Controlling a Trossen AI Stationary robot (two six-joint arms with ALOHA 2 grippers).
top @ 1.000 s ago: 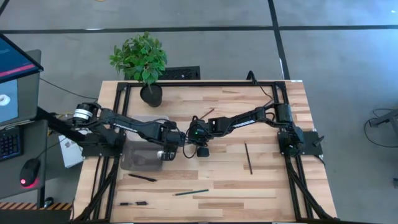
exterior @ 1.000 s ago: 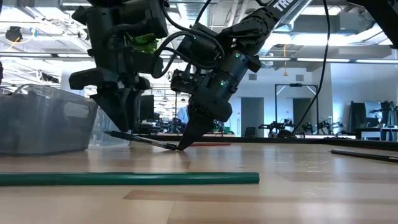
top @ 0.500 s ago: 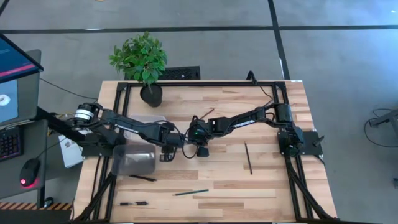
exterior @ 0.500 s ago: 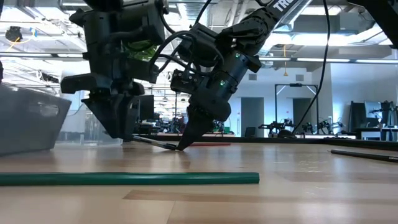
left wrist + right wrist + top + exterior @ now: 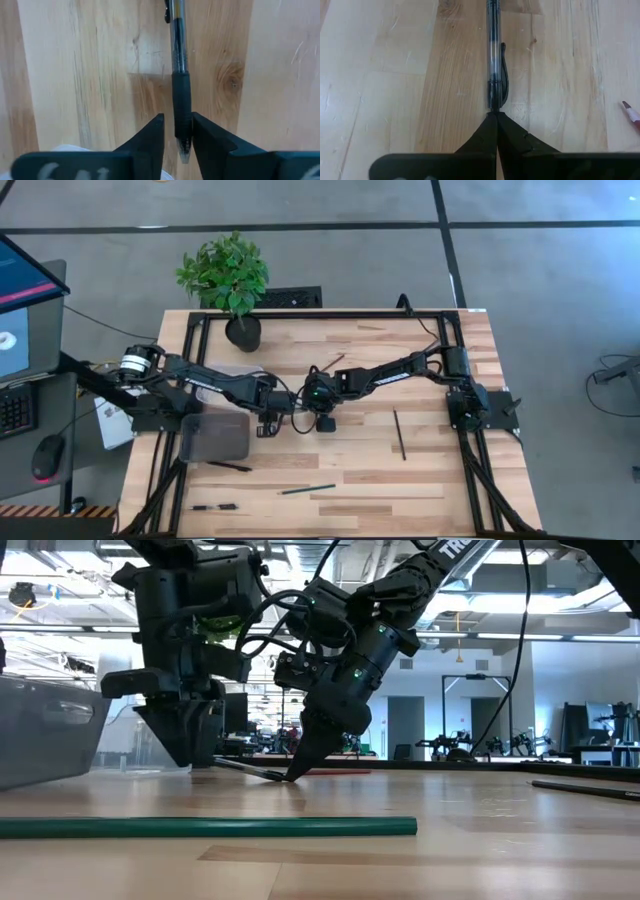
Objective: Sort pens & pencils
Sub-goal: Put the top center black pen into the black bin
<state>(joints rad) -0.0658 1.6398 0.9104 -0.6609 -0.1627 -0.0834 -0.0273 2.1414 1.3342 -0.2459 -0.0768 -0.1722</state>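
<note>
A clear-barrelled pen [image 5: 178, 60] with a black grip sleeve and a black clip [image 5: 503, 75] lies between my two grippers near the table's middle. My left gripper [image 5: 177, 137] is open by a narrow gap, pointing down. Its fingers stand on either side of the pen's grip sleeve [image 5: 181, 100], and I cannot tell whether they touch it. My right gripper [image 5: 492, 116] is shut on the pen's clip end. In the low view the pen [image 5: 250, 770] slopes from the right gripper's tips [image 5: 293, 776] up toward the left gripper [image 5: 195, 755]. My right gripper holds the pen by its clip end [image 5: 492, 107], at the very tips of the two shut fingers. The fingers slant down from the table's right and lie along the pen. That end sits at the table top, and the other end looks slightly raised.
A clear bin [image 5: 215, 437] stands left of the grippers, and a potted plant [image 5: 243, 330] stands at the far edge. Loose sticks lie about: a green pencil [image 5: 307, 490], black pens [image 5: 229, 466] [image 5: 213, 507], a dark pencil [image 5: 399, 433] and a brownish-red one [image 5: 631, 112].
The clear bin has slid toward the table's left edge, out from under my left gripper. The left gripper has shifted a little to the left in the low view. The right gripper and the pen have kept still.
</note>
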